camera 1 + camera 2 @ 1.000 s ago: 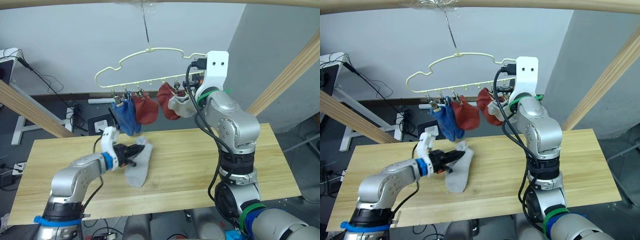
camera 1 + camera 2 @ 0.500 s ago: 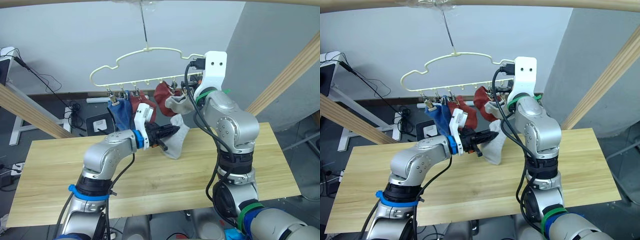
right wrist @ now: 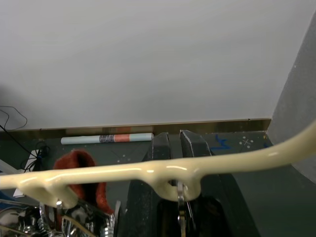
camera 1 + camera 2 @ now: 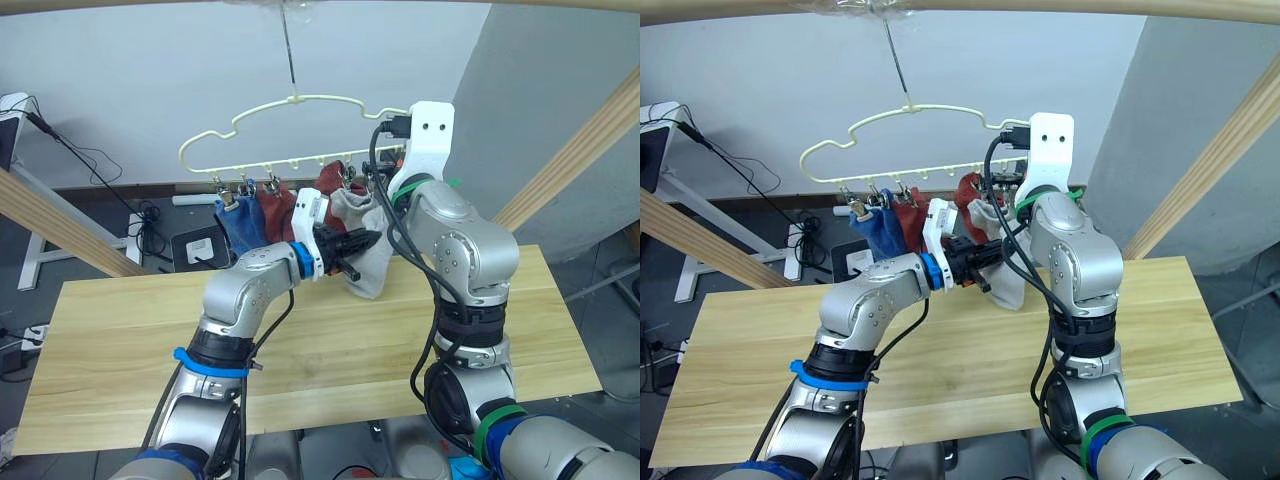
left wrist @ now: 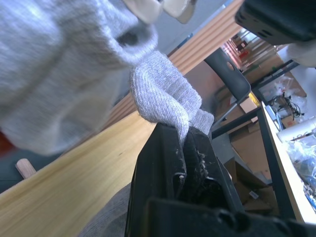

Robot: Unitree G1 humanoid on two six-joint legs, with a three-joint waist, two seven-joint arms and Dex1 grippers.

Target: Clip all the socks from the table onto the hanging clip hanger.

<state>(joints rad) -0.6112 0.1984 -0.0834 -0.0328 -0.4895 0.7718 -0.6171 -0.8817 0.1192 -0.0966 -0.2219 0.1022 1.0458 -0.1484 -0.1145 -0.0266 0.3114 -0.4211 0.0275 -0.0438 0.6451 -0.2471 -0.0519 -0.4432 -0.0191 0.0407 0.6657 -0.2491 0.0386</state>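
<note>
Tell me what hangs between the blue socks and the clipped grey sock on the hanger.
Two rust red socks, clipped to the clip hanger, in the left eye view.

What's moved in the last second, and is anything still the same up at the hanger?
The left end effector, shut on the grey sock, lifted it off the table and carried it up and rightward to the clip hanger. The right end effector stayed at the hanger's right end. The blue and red socks stayed clipped.

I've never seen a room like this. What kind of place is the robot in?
Probably a lab or workshop, not a home. Loose cables and a power strip lie on the floor, a wooden frame stands around the table, and the clip hanger dangles from above.
</note>
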